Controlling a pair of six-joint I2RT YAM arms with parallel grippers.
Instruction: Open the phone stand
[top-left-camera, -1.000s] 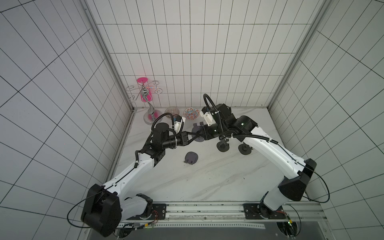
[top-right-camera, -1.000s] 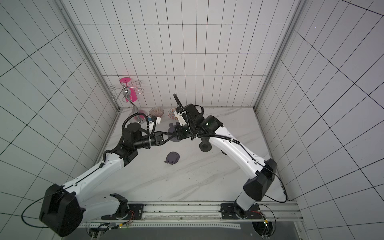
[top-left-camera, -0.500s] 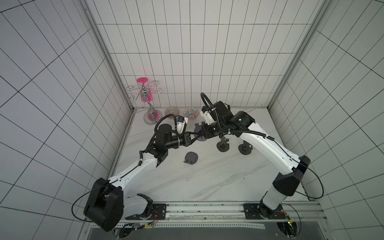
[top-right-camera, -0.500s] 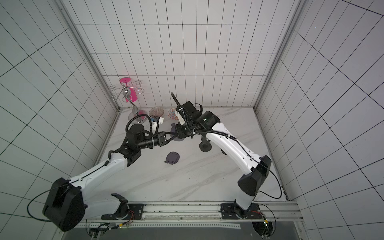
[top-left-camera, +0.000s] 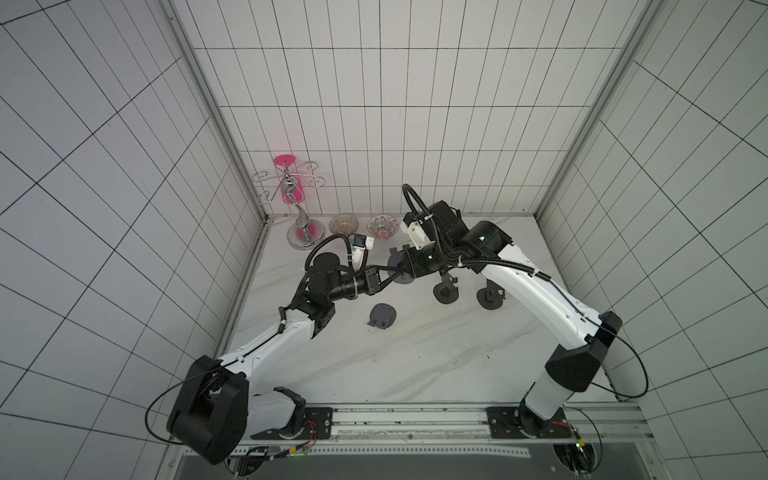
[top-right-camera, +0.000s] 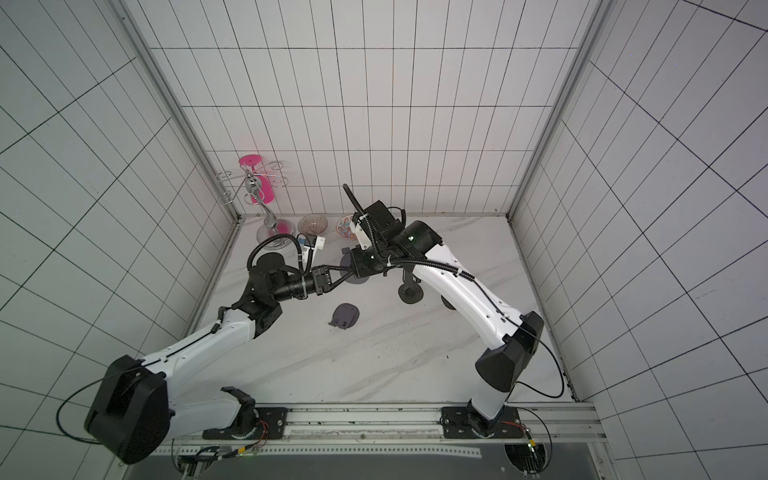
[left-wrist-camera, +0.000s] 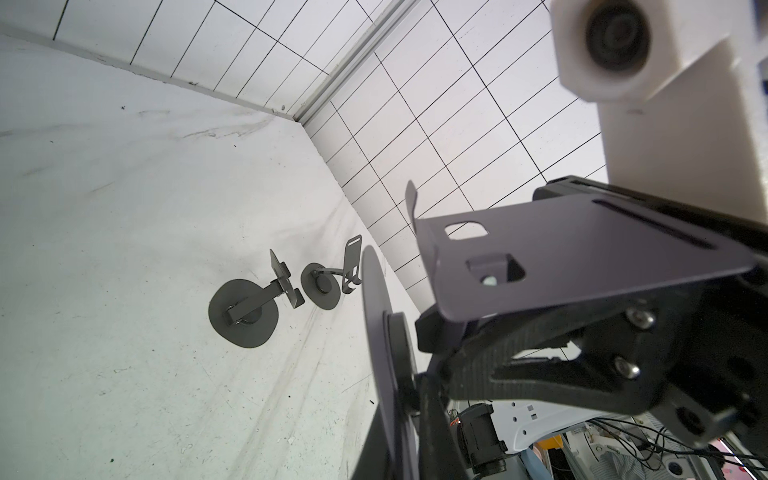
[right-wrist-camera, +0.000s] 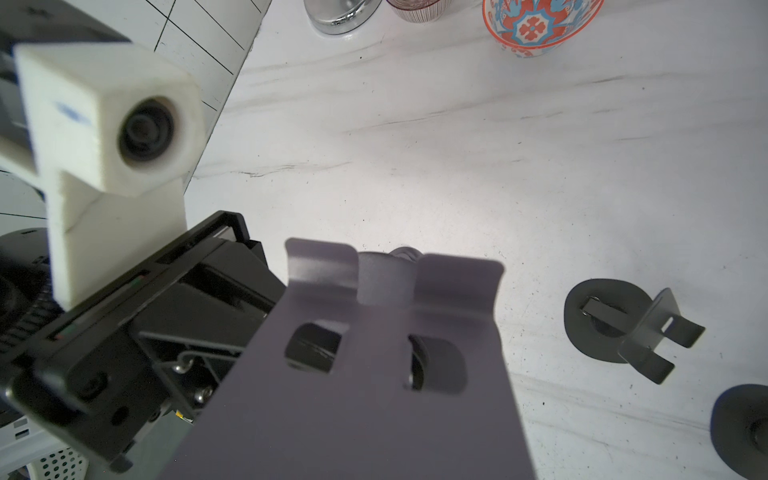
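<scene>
We see phone stand (left-wrist-camera: 561, 266) off surface (top-left-camera: 415, 365), midair between both arms. Right hand (top-left-camera: 409, 269) clamped on its plate. Left hand (top-left-camera: 388, 277) straddles its round base; cannot tell whether it grips. Two open stands (left-wrist-camera: 243, 311) sit on surface.

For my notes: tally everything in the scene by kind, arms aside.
Phone stands: 4 (held phone stand, two open, one folded flat)
Bowls: 2
Chrome hook rack: 1
Pink cup: 1
Total: 8
</scene>
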